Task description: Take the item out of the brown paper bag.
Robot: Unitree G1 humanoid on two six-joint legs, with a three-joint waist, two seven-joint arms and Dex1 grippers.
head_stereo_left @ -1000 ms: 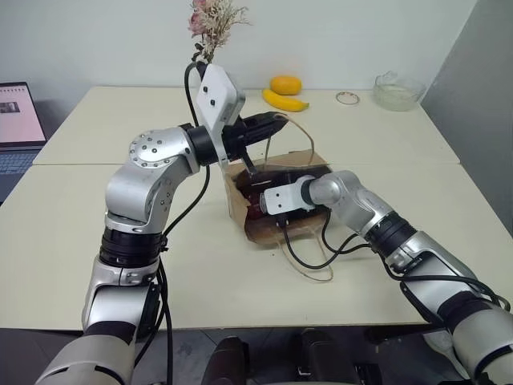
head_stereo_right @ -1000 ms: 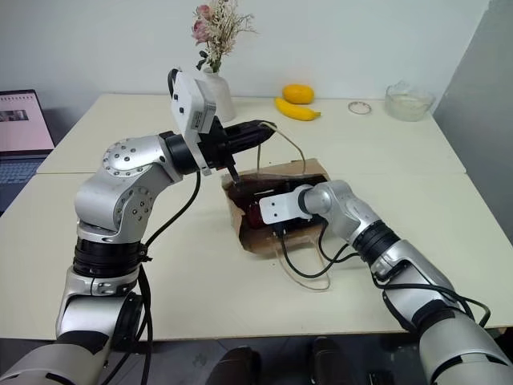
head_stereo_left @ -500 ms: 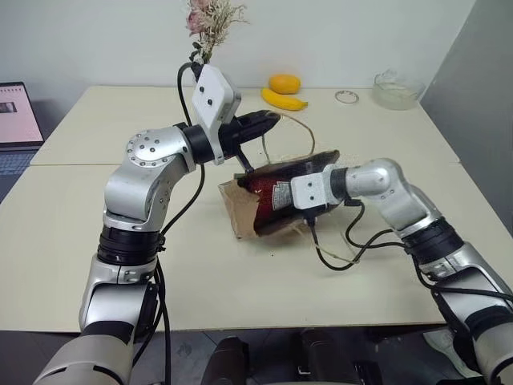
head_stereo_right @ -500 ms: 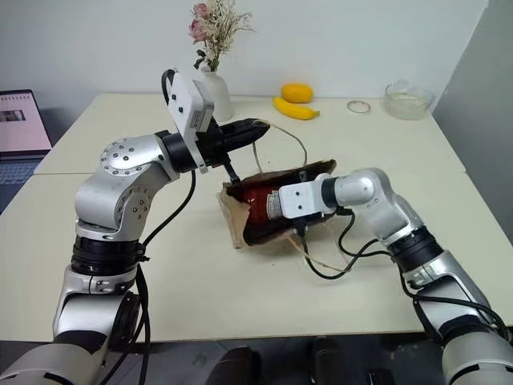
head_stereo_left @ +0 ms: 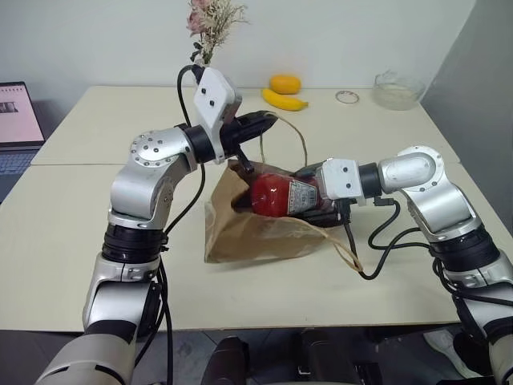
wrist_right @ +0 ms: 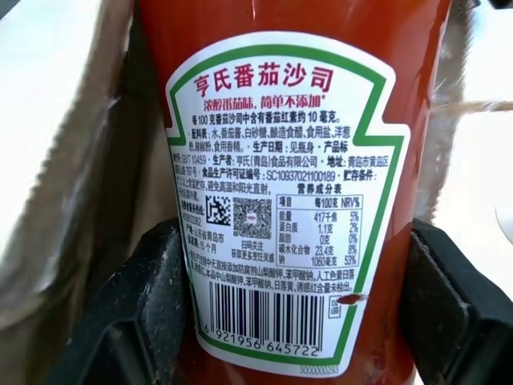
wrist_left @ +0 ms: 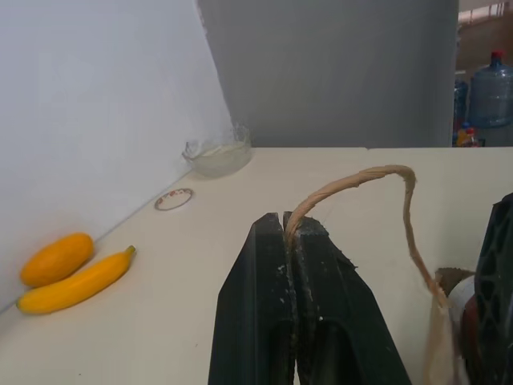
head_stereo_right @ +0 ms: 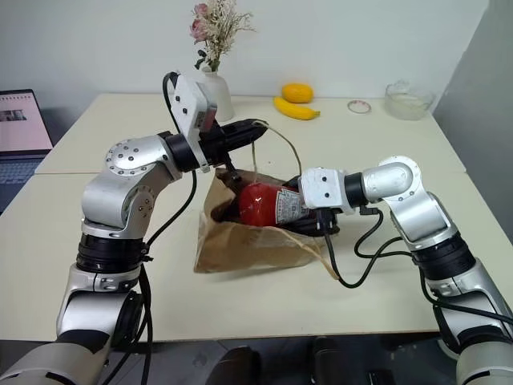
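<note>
The brown paper bag (head_stereo_left: 248, 234) sags on the table's middle, its mouth held up. My left gripper (head_stereo_left: 272, 122) is shut on one of its thin tan handles (wrist_left: 353, 180), above the bag's mouth. The item, a red squeeze bottle (head_stereo_left: 271, 194) with a white label (wrist_right: 280, 200), lies level at the bag's mouth with brown paper on both sides of it. My right gripper (head_stereo_left: 314, 204) comes in from the right and is shut on the bottle, with its black fingers (wrist_right: 136, 321) on either side of the label. A second handle (head_stereo_left: 346, 253) lies loose on the table.
A banana (head_stereo_left: 284, 100) and an orange fruit (head_stereo_left: 285, 83) lie at the table's far edge. Near them are a glass bowl (head_stereo_left: 398, 90) and a small ring (head_stereo_left: 347, 97). A vase of dried flowers (head_stereo_left: 210, 32) stands behind my left arm. A laptop (head_stereo_left: 16, 120) sits far left.
My right gripper has pulled up and back to the right with the bottle, drawing it from deep in the bag to its mouth. The bag has slumped and spread. The left gripper kept its hold.
</note>
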